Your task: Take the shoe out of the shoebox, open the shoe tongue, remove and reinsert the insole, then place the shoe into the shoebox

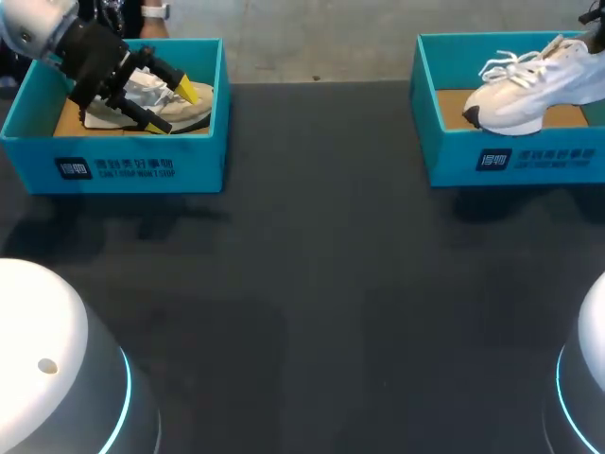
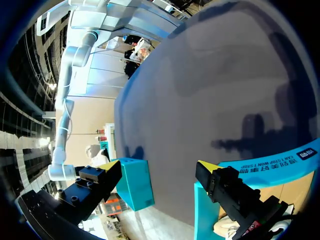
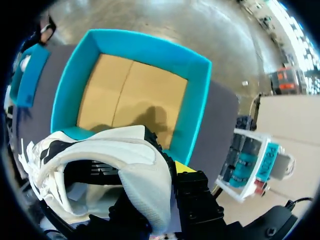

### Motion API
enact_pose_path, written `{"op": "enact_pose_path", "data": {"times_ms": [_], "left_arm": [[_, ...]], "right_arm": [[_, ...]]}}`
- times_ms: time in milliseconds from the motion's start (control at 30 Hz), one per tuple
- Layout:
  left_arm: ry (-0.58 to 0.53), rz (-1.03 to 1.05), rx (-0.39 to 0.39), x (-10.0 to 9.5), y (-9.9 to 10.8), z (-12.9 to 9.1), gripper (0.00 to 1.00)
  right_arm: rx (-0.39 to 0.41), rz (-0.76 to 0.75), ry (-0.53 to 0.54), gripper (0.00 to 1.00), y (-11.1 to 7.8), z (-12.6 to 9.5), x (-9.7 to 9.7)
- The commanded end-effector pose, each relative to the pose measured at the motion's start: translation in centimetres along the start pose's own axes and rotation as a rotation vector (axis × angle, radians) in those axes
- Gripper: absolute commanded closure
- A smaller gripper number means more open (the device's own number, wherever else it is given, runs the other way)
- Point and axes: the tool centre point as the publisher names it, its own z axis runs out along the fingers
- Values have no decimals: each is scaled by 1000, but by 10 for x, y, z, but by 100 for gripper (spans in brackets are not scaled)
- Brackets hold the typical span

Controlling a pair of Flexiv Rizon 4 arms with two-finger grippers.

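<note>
White shoe [image 1: 529, 90], heel pinched in right hand [image 3: 162, 177], points toe-left over shoebox [image 1: 510, 163]; left hand [image 1: 172, 106] spread.

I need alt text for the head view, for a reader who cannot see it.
A white shoe tilts toe-down over the right box, its heel raised toward the view's right edge. In the left box, the left gripper, fingers open, is over a beige shoe. Both teal boxes stand at the far edge of the dark table.

Dark grey matte table [image 1: 312, 284]; soft shadows.
</note>
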Motion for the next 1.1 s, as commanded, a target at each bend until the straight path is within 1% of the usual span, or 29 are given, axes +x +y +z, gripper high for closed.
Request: {"op": "enact_pose_path", "data": {"times_ms": [33,133,233,333,500,567,1100], "left_arm": [[3,1,-2,0,-1,0,0],[3,1,-2,0,-1,0,0],[3,1,-2,0,-1,0,0],[3,1,-2,0,-1,0,0],[3,1,-2,0,-1,0,0],[3,1,-2,0,-1,0,0],[3,1,-2,0,-1,0,0]], "right_arm": [[85,144,-25,100,-2,-9,3],[103,221,-40,100,-6,-12,3],[71,261,-34,100,-8,-12,4],[64,296,-24,100,-10,-9,2],[30,358,-16,100,-17,-5,0],[20,356,-20,100,-18,-5,0],[20,356,-20,100,-18,-5,0]]}}
